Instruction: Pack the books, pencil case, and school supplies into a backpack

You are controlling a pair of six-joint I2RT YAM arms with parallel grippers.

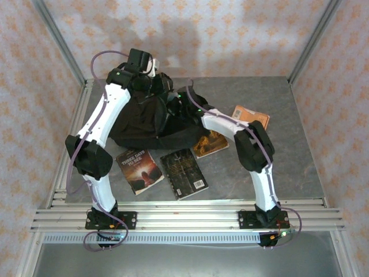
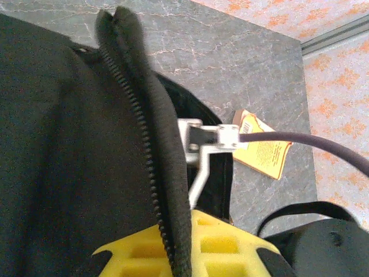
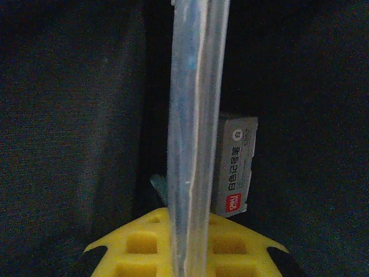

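Pinching the zip edge of the backpack, the left hand is closed tight on the black cloth. The edge runs from between its yellow fingers straight away from it, up the left wrist view. The backpack sits left of the middle of the table, toward the back. The right hand is down inside the dark bag and is closed on a thin clear-blue thing; I cannot tell what it is. That thing stands on its thin edge, and its long way points straight out from the hand, deeper into the bag. Just beside it, on the right, is a small grey packet with a red label, standing up the same way. On the table in front of the bag lie the red-glow book and the black-grey book, flat and side by side. Their long ways point toward the bag, with the tops leaning a bit left. A third book lies flat at the bag's right side, partly under the right arm. The orange booklet lies flat farther right, apart from the bag.
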